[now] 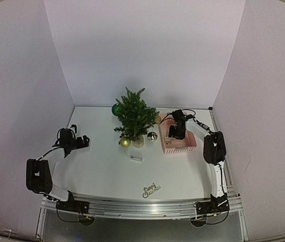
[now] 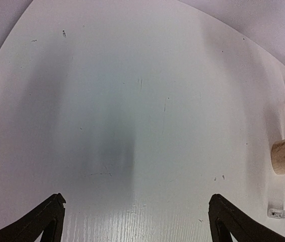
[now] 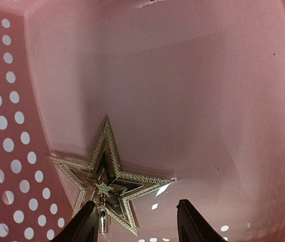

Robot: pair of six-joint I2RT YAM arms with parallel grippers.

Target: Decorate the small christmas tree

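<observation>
A: Item one, right hand (image 3: 136, 204)?
B: Half closed, down inside the pink basket (image 3: 6, 101). A silver star (image 3: 107, 184) lies on the basket floor by the holed wall. Its lower points sit between the fingers (image 3: 84, 222), and one finger overlaps it. Gripped or not: cannot tell.
A: Item two, left hand (image 2: 137, 214)?
B: Jaws wide apart, nothing in them, above bare counter (image 2: 132, 101), well left of the tree (image 1: 134, 116).
A: The tree itself?
B: Upright in a pale pot (image 1: 138, 142), back centre of the counter, just left of the basket. Green ball (image 1: 116, 109) at its upper left edge, gold ball (image 1: 125, 142) just beside the pot, silver ball (image 1: 152, 136) between pot and basket.
A: Remainder?
B: One small pale item (image 1: 136, 158) in front of the pot. One "Merry Christmas" sign (image 1: 151, 190) near the front edge.
</observation>
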